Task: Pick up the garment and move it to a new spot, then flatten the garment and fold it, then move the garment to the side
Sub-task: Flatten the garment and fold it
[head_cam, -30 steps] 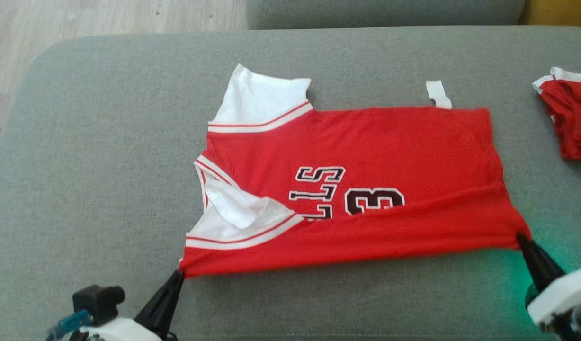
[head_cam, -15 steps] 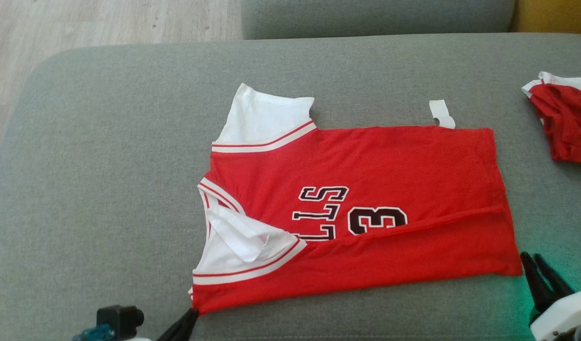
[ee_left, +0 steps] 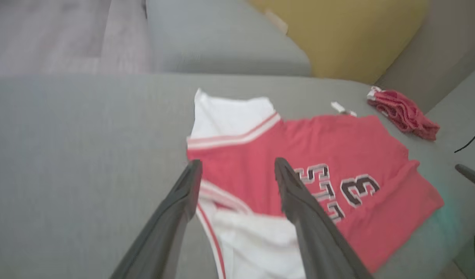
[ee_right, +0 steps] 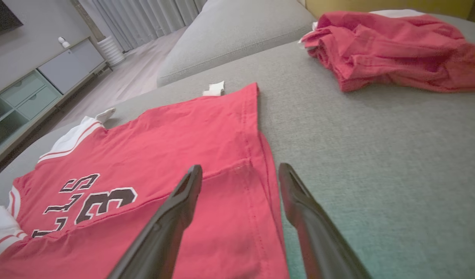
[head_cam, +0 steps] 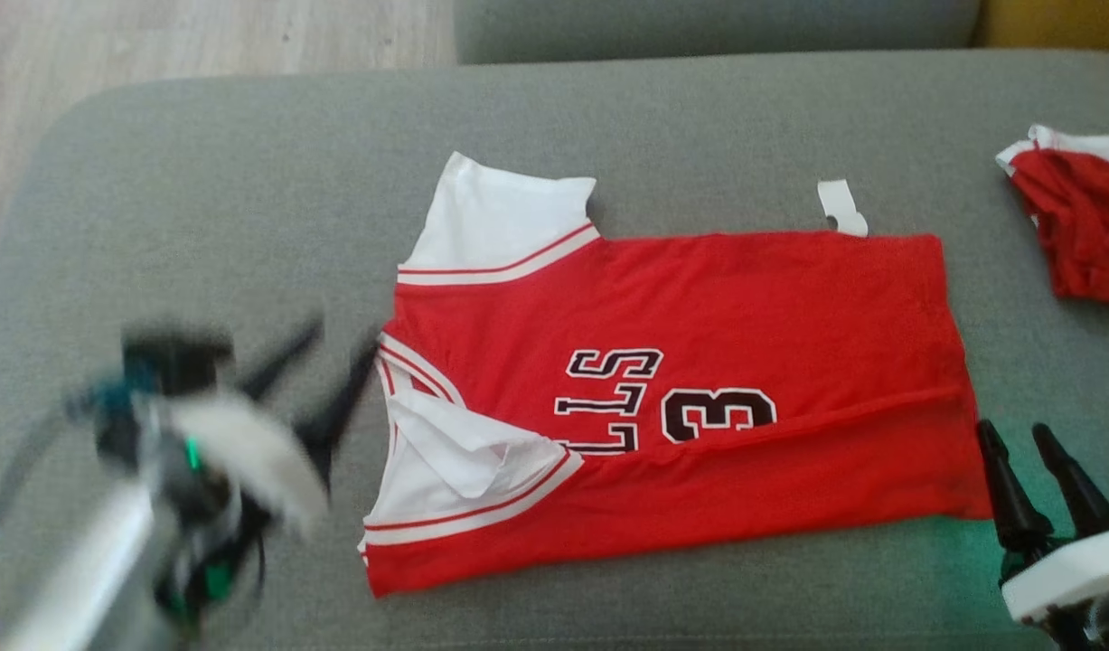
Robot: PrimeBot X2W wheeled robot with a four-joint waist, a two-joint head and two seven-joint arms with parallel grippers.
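While left gripper (head_cam: 344, 336) and right gripper (head_cam: 1013, 428) gape empty beside the jersey (head_cam: 744, 307), the right wrist view reveals a cabinet (ee_right: 24, 97).

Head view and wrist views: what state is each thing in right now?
red jersey, lying flat on the sofa, near edge folded over, not held.
left gripper, open, empty, at the collar end.
right gripper, open, empty, by the hem corner.
second red garment, bunched up, lying apart.
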